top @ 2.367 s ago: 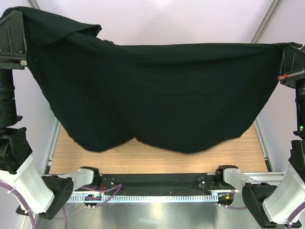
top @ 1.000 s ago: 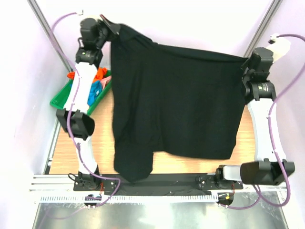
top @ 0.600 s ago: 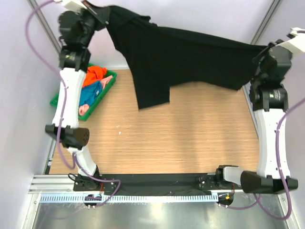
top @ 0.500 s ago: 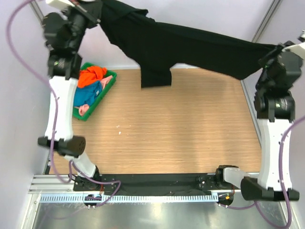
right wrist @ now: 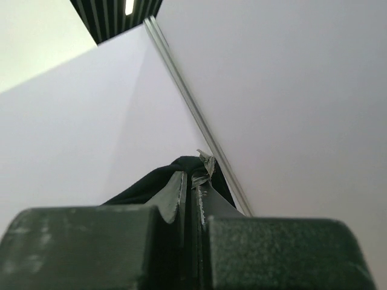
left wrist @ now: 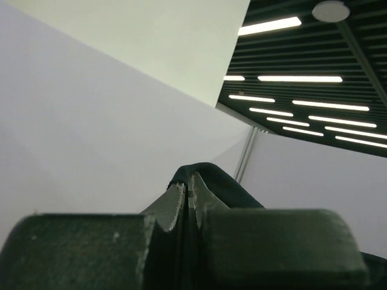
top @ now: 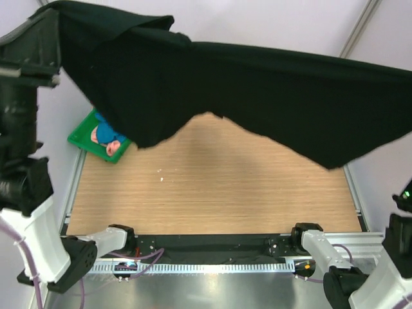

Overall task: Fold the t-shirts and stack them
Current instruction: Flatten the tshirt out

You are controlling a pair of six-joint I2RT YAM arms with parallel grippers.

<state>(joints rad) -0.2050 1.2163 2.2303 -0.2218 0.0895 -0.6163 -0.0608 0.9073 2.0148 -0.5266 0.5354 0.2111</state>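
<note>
The large black t-shirt [top: 244,84] hangs spread wide, high above the table, and fills the far part of the top view. My left gripper [left wrist: 188,188] is shut on one bunched edge of the black cloth [left wrist: 221,184]. My right gripper [right wrist: 192,180] is shut on another edge of it [right wrist: 151,184]. In the top view the left wrist [top: 29,51] shows at the cloth's upper left, while the right gripper is out of frame. A blue t-shirt [top: 106,132] and a pink one [top: 114,147] lie in the tray, partly hidden by the black cloth.
The green tray [top: 80,138] sits at the table's far left edge. Bare wooden table [top: 212,187] shows below the hanging cloth. The right arm's lower link [top: 393,277] stands at the near right, the arm bases along the front rail [top: 206,248].
Both arms still hold the black t-shirt up toward the camera. It now spans the whole width and covers part of the tray. The right gripper has left the top view.
</note>
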